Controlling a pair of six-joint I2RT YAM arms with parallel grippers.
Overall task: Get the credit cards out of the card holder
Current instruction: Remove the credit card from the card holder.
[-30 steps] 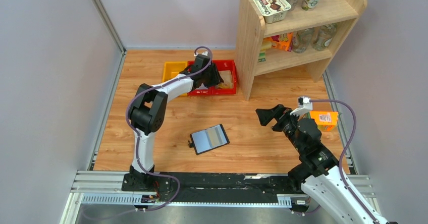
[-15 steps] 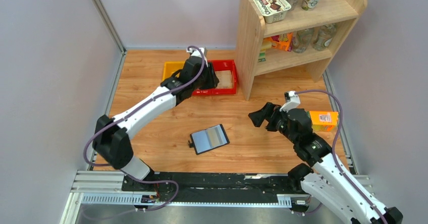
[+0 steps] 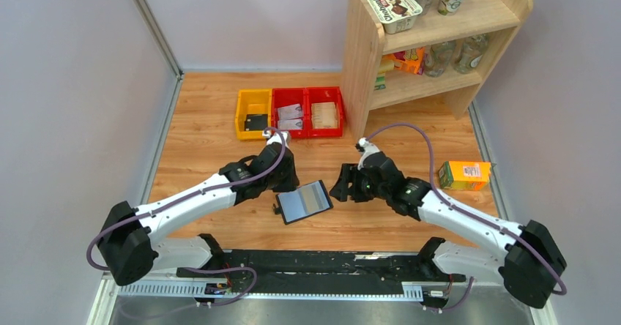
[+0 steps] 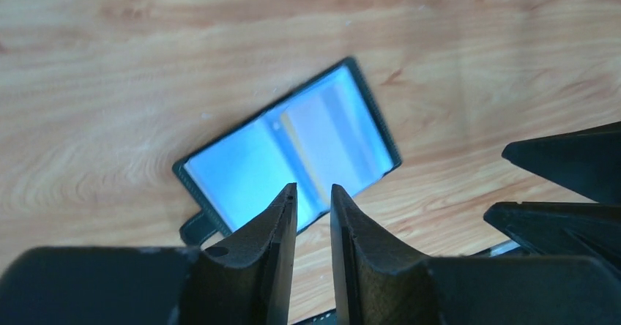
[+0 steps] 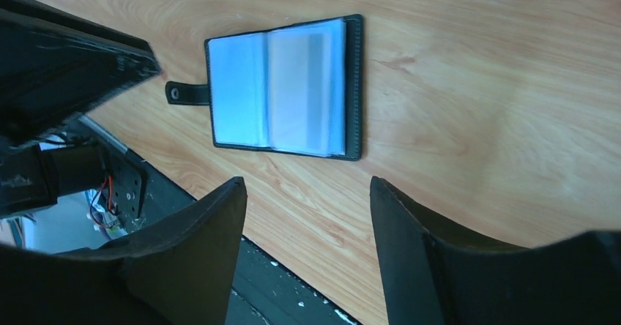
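Tabletop (image 3: pixel 212 138) bears open card holder (image 3: pixel 304 201) between left tool (image 3: pixel 284 184) and right tool (image 3: pixel 340 191).

Light: bright and even across your counter (image 3: pixel 220 127); shadows soft.
Glare: your wrist views wash the card holder (image 4: pixel 293 142) lining pale blue.
Blur: your left wrist view smears it slightly.

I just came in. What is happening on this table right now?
An open card holder lies flat on the table, and two robot grippers are close to it. The left gripper hovers at its edge, jaws nearly together and empty. The right gripper is beside it, jaws wide apart and empty. Neither holds it.
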